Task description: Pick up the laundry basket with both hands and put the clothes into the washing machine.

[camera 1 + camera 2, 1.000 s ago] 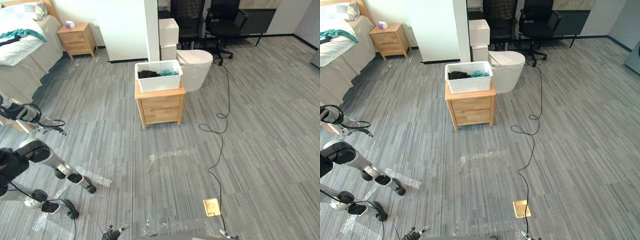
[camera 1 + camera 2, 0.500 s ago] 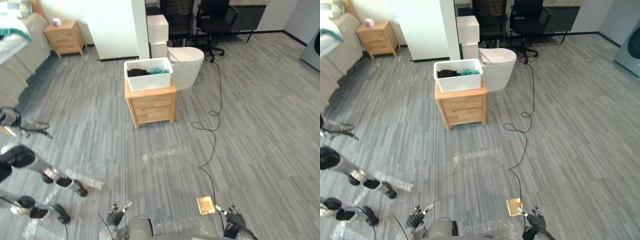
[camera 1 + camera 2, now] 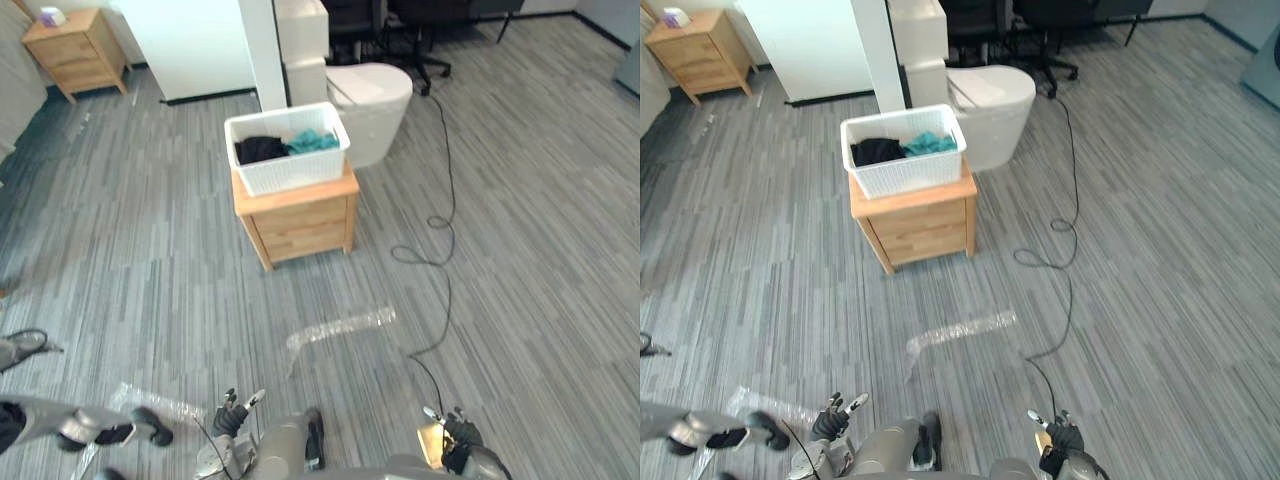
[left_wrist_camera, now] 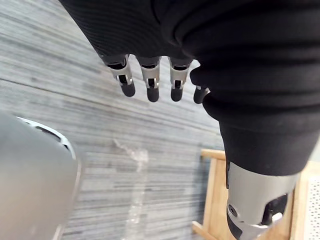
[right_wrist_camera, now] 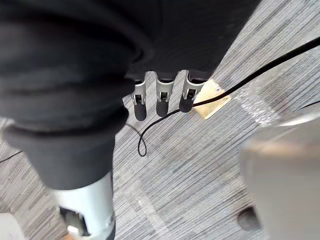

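1. Nightstand (image 3: pixel 70 50) far L at the back, beside white wall panel (image 3: pixel 190 45).
2. L hand (image 3: pixel 232 415) low at the near edge, well apart from basket. Fingers (image 4: pixel 150 85) straight, slightly apart, nothing held. In L wrist view, floor past the fingertips w/ a corner of the wooden stand.
3. Basket (image 3: pixel 290 170) mid-scene, white, upright on wooden stand (image 3: pixel 300 215), neither hand touching it.
4. Clothes inside the basket: black item (image 3: pixel 260 150) on L side, teal item (image 3: pixel 312 142) on R side, the two touching.
5. Clear tape strip (image 3: pixel 340 328) on the floor, btwn stand & hands.
6. White toilet (image 3: pixel 375 100) just behind & R of basket, w/ black chairs (image 3: pixel 355 12) further back.
7. R hand (image 3: pixel 460 440) low at the near edge, R of L hand, also well apart from basket. Fingers (image 5: pixel 161 97) straight, apart, nothing held. Brass floor plate (image 5: pixel 212 107) on the floor past the fingertips.
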Motion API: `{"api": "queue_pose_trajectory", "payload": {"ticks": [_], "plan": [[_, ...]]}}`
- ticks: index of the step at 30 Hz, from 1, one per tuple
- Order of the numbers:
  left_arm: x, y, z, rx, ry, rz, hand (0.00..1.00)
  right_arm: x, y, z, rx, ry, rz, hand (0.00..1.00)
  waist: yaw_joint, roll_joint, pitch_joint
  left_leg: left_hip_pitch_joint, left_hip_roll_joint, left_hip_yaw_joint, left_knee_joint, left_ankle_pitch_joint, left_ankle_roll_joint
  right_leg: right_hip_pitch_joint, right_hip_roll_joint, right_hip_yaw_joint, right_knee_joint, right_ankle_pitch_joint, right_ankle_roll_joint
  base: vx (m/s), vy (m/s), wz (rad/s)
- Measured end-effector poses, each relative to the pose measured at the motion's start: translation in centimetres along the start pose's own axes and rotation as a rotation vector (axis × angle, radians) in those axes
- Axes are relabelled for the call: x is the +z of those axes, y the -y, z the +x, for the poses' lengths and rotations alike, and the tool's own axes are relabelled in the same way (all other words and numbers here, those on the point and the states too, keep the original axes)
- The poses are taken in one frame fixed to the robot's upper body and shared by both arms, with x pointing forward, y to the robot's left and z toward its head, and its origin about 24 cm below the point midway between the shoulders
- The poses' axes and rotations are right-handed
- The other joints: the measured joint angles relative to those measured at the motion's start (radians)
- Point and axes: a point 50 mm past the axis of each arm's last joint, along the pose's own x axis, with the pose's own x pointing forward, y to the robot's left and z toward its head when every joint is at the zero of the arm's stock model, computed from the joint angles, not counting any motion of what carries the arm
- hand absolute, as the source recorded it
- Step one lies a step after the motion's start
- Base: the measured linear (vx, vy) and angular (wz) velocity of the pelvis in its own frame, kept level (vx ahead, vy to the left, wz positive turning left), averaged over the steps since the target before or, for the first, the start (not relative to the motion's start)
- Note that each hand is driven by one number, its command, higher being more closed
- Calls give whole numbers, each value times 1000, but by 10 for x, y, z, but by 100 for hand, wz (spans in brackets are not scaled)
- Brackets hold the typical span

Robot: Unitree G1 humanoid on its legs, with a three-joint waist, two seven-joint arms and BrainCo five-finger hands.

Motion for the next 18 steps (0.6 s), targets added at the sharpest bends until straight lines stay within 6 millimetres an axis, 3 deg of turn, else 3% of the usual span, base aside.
{"api": "queue_pose_trajectory", "payload": {"ticks": [2,3,4,5,6,7,9,11,13,14,15,16,18], "plan": [[0,1,-1,-7,4,4,0,5,-2,0,17,22,1,0,-8,19,4,135,-1,-35,-80,-3,5,-83,-20,-86,27,-29,-108,524,62,28],[7,3,1,-14,29,1,0,11,-5,1,27,45,1,0,-7,25,8,192,7,-46,-126,-3,4,-131,-22,-120,-69,-45,-136,438,1,31],[9,4,1,-17,39,-1,0,13,-6,1,29,53,2,0,-7,28,11,213,10,-57,-142,-3,4,-149,-22,-130,-138,-49,-144,494,-72,45],[12,7,2,-23,50,-4,0,19,-7,2,33,74,4,0,-10,34,15,241,22,-76,-160,-4,-1,-176,-17,-128,-309,-46,-146,401,-92,63],[13,9,2,-27,55,-7,0,24,-7,2,32,94,6,0,-12,39,14,260,45,-89,-164,-20,-32,-186,-11,-117,-503,-2,-151,390,-107,64],[14,9,2,-27,56,-7,0,24,-6,2,30,97,9,0,-11,42,15,273,56,-90,-171,-31,-50,-187,-9,-98,-597,36,-149,401,-153,55],[9,0,0,4,44,-13,0,23,-11,2,40,91,19,0,-5,6,5,323,73,-113,-195,-75,-118,-188,-17,-17,-842,241,-135,510,-273,42],[4,-9,-3,37,31,-27,0,20,-10,1,35,83,20,0,-9,-4,-9,363,106,-147,-206,-103,-151,-171,3,-14,-822,360,-135,359,-289,37],[-1,-2,-4,45,19,-72,0,21,-5,1,21,85,26,0,-1,52,-19,346,186,-193,-127,-104,-182,-167,65,-74,-751,284,-199,469,-391,41],[-2,-2,-4,54,16,-90,0,22,-5,1,19,89,33,0,-2,58,-20,320,201,-202,-69,-95,-195,-160,75,-88,-739,273,-207,460,-425,53],[-3,0,-4,71,16,-125,0,21,-6,1,23,89,38,0,-10,71,-19,230,228,-234,110,-62,-211,-132,89,-130,-729,246,-233,424,-419,54],[-2,0,-4,82,20,-146,0,16,-7,0,22,76,43,0,-6,71,-12,147,260,-243,300,18,-209,-80,109,-158,-741,223,-253,335,-324,57],[-4,-3,-5,90,15,-144,0,13,-7,-1,21,69,42,0,9,69,-4,71,301,-205,482,13,-207,21,130,-183,-799,214,-275,307,-247,29]]}}
